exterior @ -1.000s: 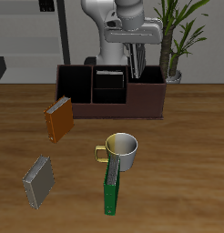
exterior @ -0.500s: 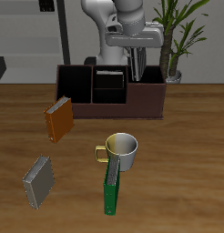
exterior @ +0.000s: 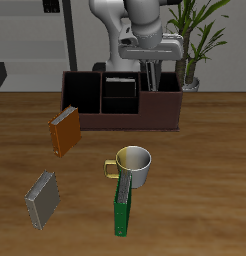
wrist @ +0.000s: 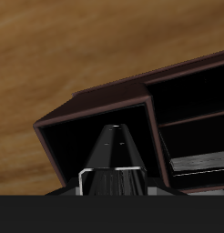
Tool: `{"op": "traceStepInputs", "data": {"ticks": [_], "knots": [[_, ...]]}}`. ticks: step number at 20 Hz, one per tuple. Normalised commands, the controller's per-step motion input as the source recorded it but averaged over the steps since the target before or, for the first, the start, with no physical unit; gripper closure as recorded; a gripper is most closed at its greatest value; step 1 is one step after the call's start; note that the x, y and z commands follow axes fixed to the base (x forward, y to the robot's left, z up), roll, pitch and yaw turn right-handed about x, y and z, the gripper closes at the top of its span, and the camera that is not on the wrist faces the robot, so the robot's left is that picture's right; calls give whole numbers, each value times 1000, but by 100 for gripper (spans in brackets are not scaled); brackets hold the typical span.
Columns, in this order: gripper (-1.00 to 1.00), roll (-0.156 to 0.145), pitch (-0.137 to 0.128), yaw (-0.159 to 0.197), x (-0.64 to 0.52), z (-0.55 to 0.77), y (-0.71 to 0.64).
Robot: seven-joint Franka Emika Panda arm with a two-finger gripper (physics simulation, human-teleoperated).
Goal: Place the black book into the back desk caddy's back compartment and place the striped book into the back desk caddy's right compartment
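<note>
Inventory, by kind:
- Desk caddy (exterior: pixel 120 118): 1, dark brown, directly below the hand (exterior: pixel 152 72).
- Books: 5. Orange-brown book (exterior: pixel 64 132): 1; speckled grey book (exterior: pixel 41 199): 1; green book (exterior: pixel 121 214): 1, all on the counter (exterior: pixel 210 180), well away from the hand. One striped book (exterior: pixel 151 70) at the hand; one black book (exterior: pixel 119 79) in the caddy, beside the hand.
- Mug (exterior: pixel 134 166): 1.
- Potted plant (exterior: pixel 198 40): 1, just behind the hand.

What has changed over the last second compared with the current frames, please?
The gripper has sunk a little farther over the back desk caddy, lowering the striped book into an end cell. It remains gripped. The mug and the table books are unmoved.
</note>
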Motion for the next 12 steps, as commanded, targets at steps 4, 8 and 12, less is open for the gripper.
{"op": "traceStepInputs", "data": {"ticks": [4,8,12], "knots": [[100,10,17,-2,34,-136,-13],[-100,2,-25,16,16,-57,-86],[-100,78,-7,-4,44,-77,48]]}}
